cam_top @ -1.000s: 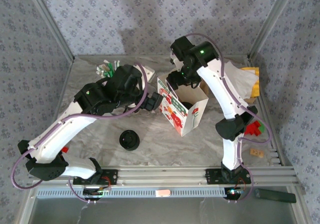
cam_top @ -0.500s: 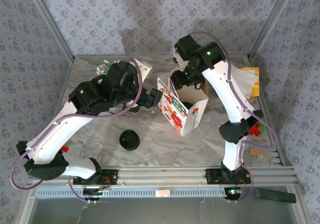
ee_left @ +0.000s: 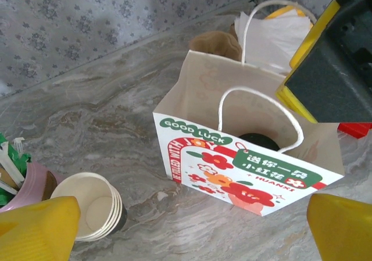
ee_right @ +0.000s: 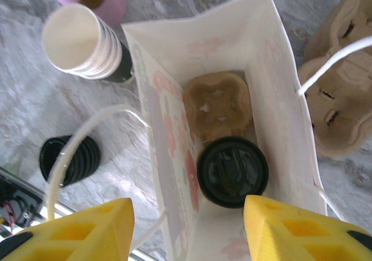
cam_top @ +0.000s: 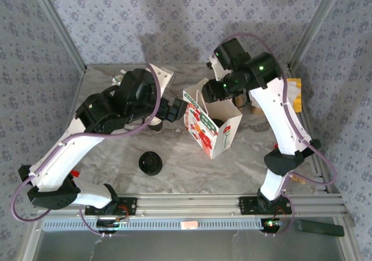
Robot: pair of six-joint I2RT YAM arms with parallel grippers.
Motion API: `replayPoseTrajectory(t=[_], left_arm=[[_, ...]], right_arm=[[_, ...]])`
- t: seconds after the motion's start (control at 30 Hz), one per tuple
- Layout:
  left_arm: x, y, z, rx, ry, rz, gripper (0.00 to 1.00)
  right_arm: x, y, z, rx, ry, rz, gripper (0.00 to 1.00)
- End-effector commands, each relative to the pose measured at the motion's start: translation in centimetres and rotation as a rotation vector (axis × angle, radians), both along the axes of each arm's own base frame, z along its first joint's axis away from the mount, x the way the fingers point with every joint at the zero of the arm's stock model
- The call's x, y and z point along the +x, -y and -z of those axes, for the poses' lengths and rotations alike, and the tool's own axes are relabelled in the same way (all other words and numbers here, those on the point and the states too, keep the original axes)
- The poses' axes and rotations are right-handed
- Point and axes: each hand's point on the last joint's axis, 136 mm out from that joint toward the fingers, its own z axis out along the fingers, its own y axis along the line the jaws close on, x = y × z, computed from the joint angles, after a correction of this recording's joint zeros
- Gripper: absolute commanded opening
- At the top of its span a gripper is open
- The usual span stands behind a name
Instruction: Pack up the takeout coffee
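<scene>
The takeout coffee (ee_right: 232, 171) stands inside the paper bag (ee_right: 273, 69), its round black lid facing up beside a brown cardboard insert (ee_right: 218, 104). The lid also shows through the bag's mouth from the left wrist, as the takeout coffee (ee_left: 258, 140), and from the top camera, as the takeout coffee (cam_top: 214, 122). My right gripper (ee_right: 186, 208) hovers above the bag's mouth, open, its yellow fingers holding nothing. The left gripper (ee_left: 192, 226) stands wide open on the bag's left, facing the printed side of the bag (ee_left: 244, 162), apart from it.
A stack of lidless cups (ee_left: 93, 206) stands just left of the bag, beside a pink holder (ee_left: 29, 182) of stirrers. Black lids (cam_top: 150, 163) lie piled in front. A cardboard cup carrier (ee_right: 343, 98) and white napkins (ee_left: 273, 31) sit behind and right of the bag.
The right arm has lifted, staying over the bag's mouth. The left arm has edged slightly upwards. The cup stays in the bag.
</scene>
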Motion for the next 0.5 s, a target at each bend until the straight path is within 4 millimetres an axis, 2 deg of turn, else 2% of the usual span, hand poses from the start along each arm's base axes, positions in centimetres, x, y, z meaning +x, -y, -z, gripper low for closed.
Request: replayPoseTrajectory(t=[0.0, 0.07, 0.2, 0.33, 0.47], left_arm=[[0.0, -0.4, -1.1, -0.021, 0.001, -0.036, 1.00], [0.1, -0.6, -1.5, -0.030, -0.002, -0.052, 1.00], [0.6, -1.5, -2.2, -0.033, -0.011, -0.124, 1.00], [1.5, -3.8, -2.4, -0.016, -0.030, -0.267, 1.00], [2.6, -5.6, -2.3, -0.050, -0.084, -0.366, 1.00]], right_arm=[[-0.8, 0.0, -4.7, 0.131, 0.145, 0.005, 0.54], [-1.2, 0.2, -7.2, 0.199, 0.224, 0.007, 0.54], [-2.4, 0.9, -10.5, 0.288, 0.328, -0.003, 0.54], [-4.1, 1.1, -11.8, 0.330, 0.360, -0.050, 0.54], [-5.6, 0.4, -11.8, 0.371, 0.348, -0.114, 0.54]])
